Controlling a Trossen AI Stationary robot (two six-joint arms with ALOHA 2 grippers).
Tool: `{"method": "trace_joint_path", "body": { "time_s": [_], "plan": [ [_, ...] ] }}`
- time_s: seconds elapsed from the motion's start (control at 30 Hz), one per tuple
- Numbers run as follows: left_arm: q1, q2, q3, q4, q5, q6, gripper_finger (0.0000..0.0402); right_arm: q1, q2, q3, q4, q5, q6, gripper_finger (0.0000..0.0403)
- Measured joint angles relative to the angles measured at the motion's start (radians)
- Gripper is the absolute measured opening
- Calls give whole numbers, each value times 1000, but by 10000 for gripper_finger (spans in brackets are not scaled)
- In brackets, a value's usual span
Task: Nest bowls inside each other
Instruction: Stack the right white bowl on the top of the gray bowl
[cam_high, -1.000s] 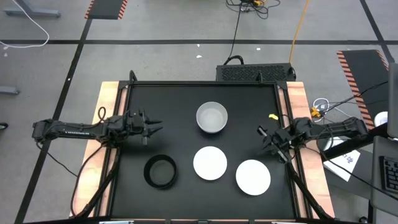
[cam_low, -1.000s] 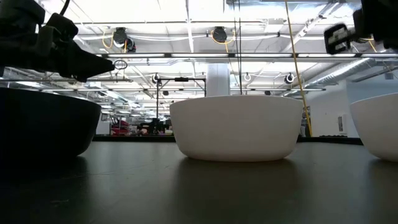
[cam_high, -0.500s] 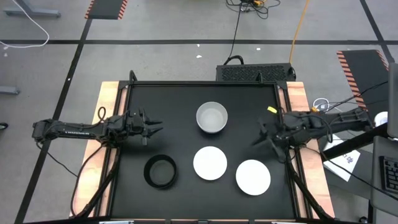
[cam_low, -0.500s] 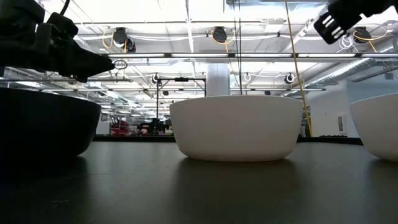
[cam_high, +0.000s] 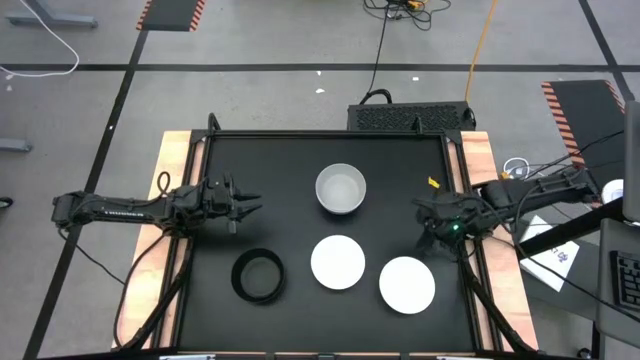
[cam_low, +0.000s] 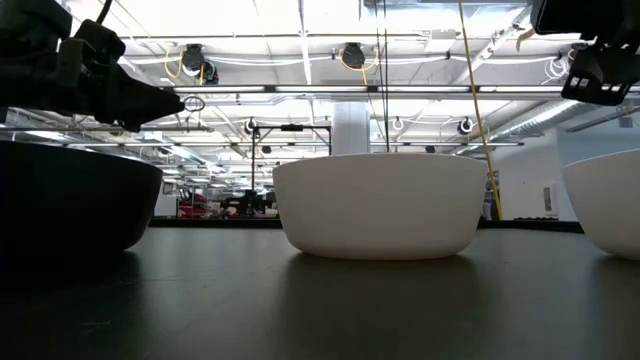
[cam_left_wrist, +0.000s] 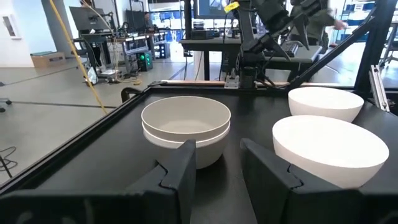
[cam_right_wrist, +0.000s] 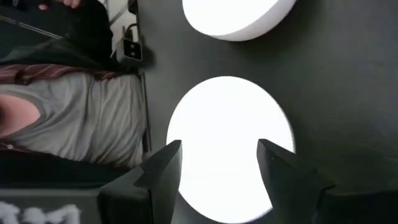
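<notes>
I am looking down at the black table (cam_high: 300, 170) and seeing four spots with bowls. The grey bowls (cam_high: 341, 189) are sitting near the far middle, and in my left wrist view they are looking like two stacked, one inside the other. A white bowl (cam_high: 338, 262) is sitting in the middle, another white bowl (cam_high: 407, 284) is sitting near the front on the right, and the black bowl (cam_high: 258, 276) is sitting at the front on the left.

I am holding my right gripper (cam_high: 432, 222) up above the table by the right edge. The front right white bowl is lying just beside it, toward the front. In my right wrist view that bowl (cam_right_wrist: 230, 146) is showing between the two fingers (cam_right_wrist: 163, 167), so the gripper is pointing down at it. The fingers are spread wide apart and are holding nothing. This arm is the nearer one to that bowl, so I am thinking it should go down and take the rim.

My left gripper (cam_high: 243, 205) is waiting over the left side, stretched flat and pointing at the grey bowls. Its fingers are a little apart and are holding nothing
</notes>
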Motion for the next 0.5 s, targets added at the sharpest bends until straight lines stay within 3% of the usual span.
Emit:
{"method": "trace_joint_path", "body": {
  "time_s": [0.23,0.5],
  "plan": [
    [0,0,0,0,0,6,127,125,118,0,115,5,75,199],
    [0,0,0,7,0,16,127,246,231,0,70,81,162,199]
  ]
}}
